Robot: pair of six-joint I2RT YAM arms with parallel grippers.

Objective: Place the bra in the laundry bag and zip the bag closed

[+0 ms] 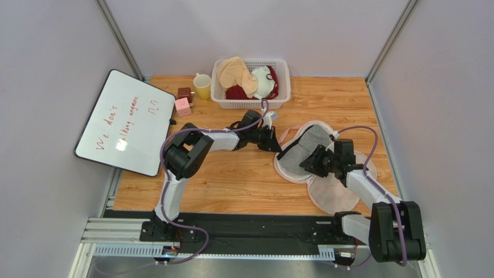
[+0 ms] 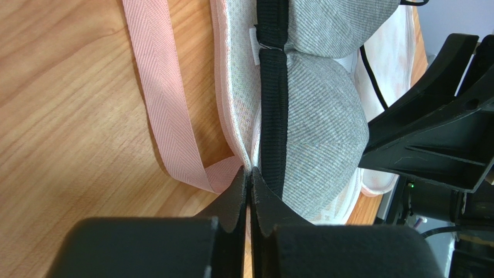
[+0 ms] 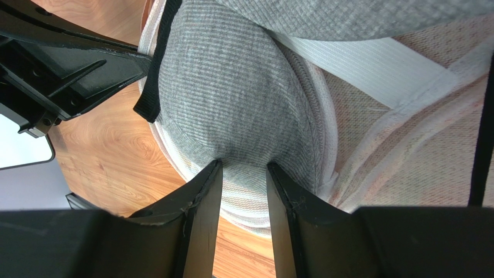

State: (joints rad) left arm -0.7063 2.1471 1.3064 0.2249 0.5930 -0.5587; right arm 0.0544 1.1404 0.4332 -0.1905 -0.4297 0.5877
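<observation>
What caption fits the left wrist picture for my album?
Left pincer pinches the edge of the laundry bag, beside the grey bra.

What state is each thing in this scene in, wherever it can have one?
bra, lying cups up in the open bag
laundry bag, unzipped, flap spread open
left fingers, shut on the laundry bag's rim
right fingers, apart, astride the bra's cup edge
basket, holding crumpled clothes
mug, upright

Open table (image 1: 232, 185) lies near the front, left of the laundry bag (image 1: 336, 197); a basket (image 1: 250, 101), mug (image 1: 202, 87) and two blocks (image 1: 182, 106) line the back. A whiteboard (image 1: 124, 121) overhangs the left edge.
</observation>
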